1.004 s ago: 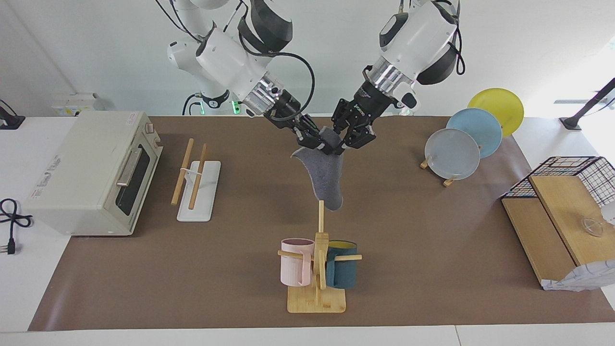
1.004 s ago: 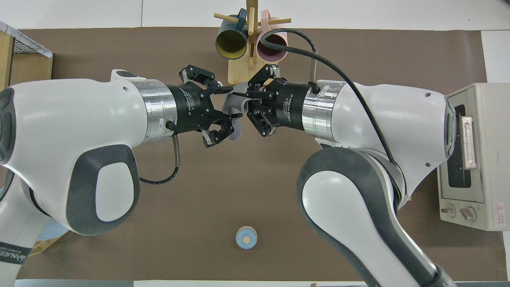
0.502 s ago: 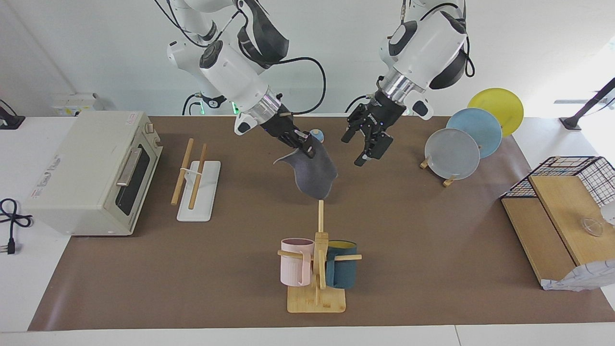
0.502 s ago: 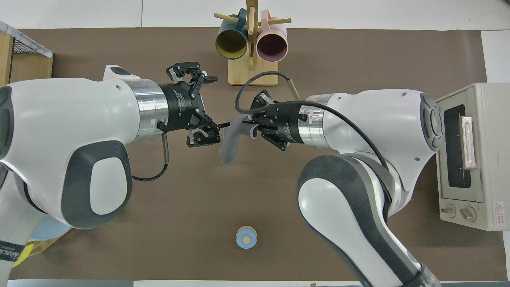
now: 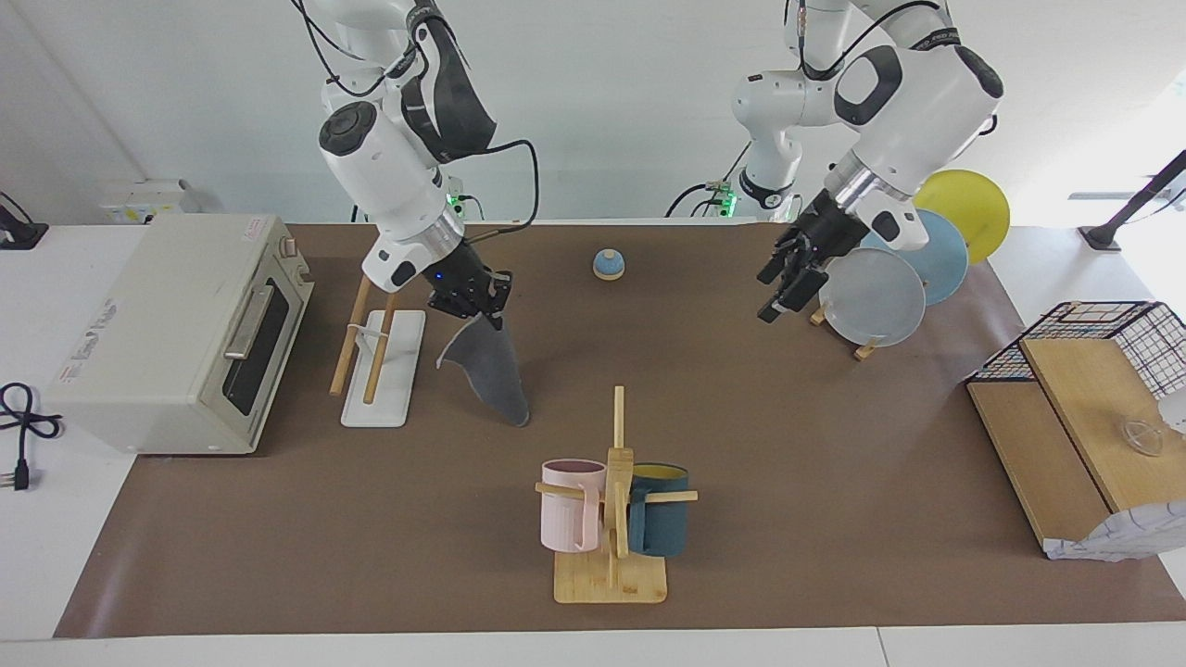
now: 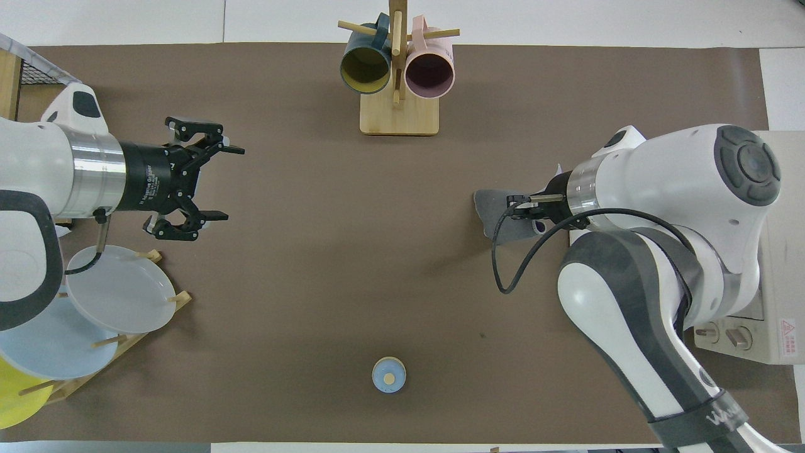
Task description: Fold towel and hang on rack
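The towel (image 5: pixel 488 367) hangs folded from my right gripper (image 5: pixel 475 308), dark grey face out, its lower tip close to the mat. The gripper is shut on the towel's top edge, in the air beside the rack (image 5: pixel 375 347), toward the table's middle. The rack has two wooden rods on a white base and stands in front of the toaster oven. In the overhead view the towel (image 6: pixel 494 212) sticks out from my right gripper (image 6: pixel 527 211), and the arm hides the rack. My left gripper (image 5: pixel 775 295) is open and empty, up beside the plate stand; it also shows open in the overhead view (image 6: pixel 231 183).
A toaster oven (image 5: pixel 176 333) stands at the right arm's end. A peg stand with two mugs (image 5: pixel 611 505) is farther out at the middle. A plate stand (image 5: pixel 889 283) and a wire basket with wooden boards (image 5: pixel 1084 398) are at the left arm's end. A small blue knob (image 5: pixel 608 265) lies near the robots.
My left gripper let go of the towel and drew back toward the plate stand. My right gripper carried the towel from the table's middle to beside the rack.
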Controlling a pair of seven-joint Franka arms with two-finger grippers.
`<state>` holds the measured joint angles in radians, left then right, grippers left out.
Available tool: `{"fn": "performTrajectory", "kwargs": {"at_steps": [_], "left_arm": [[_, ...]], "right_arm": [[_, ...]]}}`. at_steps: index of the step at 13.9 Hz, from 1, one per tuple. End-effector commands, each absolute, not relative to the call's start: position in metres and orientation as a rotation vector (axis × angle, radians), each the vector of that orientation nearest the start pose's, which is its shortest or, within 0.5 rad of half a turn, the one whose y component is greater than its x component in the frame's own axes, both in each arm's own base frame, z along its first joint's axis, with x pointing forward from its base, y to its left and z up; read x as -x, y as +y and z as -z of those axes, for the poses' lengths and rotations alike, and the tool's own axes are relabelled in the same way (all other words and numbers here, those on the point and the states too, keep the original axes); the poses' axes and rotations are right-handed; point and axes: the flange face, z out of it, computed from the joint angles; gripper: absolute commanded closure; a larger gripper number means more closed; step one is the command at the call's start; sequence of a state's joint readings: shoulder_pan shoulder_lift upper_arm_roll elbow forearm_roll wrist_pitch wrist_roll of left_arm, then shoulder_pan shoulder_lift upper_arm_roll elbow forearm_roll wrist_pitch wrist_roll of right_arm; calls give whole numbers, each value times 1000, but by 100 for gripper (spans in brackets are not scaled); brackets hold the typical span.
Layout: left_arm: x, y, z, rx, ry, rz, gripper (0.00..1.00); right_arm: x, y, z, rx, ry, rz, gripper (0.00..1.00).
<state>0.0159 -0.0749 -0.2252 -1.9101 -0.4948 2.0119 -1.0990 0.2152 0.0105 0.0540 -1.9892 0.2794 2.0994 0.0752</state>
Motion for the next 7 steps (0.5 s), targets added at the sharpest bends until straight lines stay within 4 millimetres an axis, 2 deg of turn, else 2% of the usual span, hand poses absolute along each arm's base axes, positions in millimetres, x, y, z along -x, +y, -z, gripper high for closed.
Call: {"fn": "performTrajectory", "kwargs": {"at_steps": [1, 4, 7], "left_arm": [[-536, -92, -547, 3211, -1490, -134, 0], [-539, -59, -546, 3260, -1182, -17, 0], [-539, -47, -550, 3256, -785, 39, 0]], "right_arm": [[-536, 142, -468, 2971, -316, 74, 100], [-538, 110, -466, 3008, -432, 29, 100], [-537, 84, -464, 3063, -607, -25, 100]]}}
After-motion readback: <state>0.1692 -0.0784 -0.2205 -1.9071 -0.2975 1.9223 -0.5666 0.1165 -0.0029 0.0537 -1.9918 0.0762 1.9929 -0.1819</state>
